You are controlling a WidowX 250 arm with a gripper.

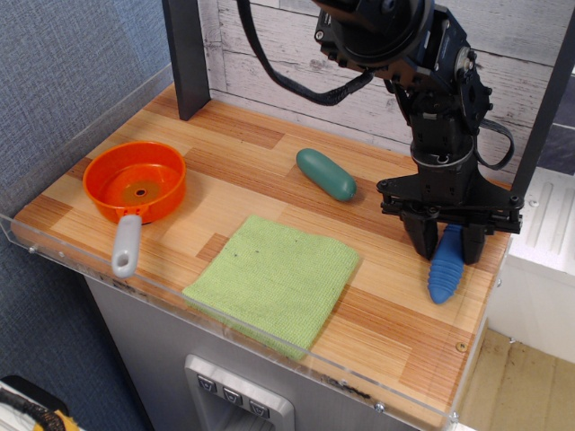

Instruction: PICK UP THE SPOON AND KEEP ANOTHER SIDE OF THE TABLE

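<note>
The spoon (444, 272) is just a ribbed blue piece, at the right side of the table (269, 171) near the right rim. Its lower end touches or nearly touches the wood, and its upper end sits between the fingers. My gripper (446, 247) points down at a slight tilt over the spoon's upper end. One black finger (422, 238) stands on each side of the spoon, and the blue fills the gap between them. The jaws look shut on the spoon.
A teal oblong object (327, 174) lies left of the gripper. A green cloth (274, 277) lies at the front middle. An orange pan (135, 182) with a grey handle sits at the left. A dark post (187, 54) stands at the back left. A clear acrylic rim (225, 334) runs along the front edge.
</note>
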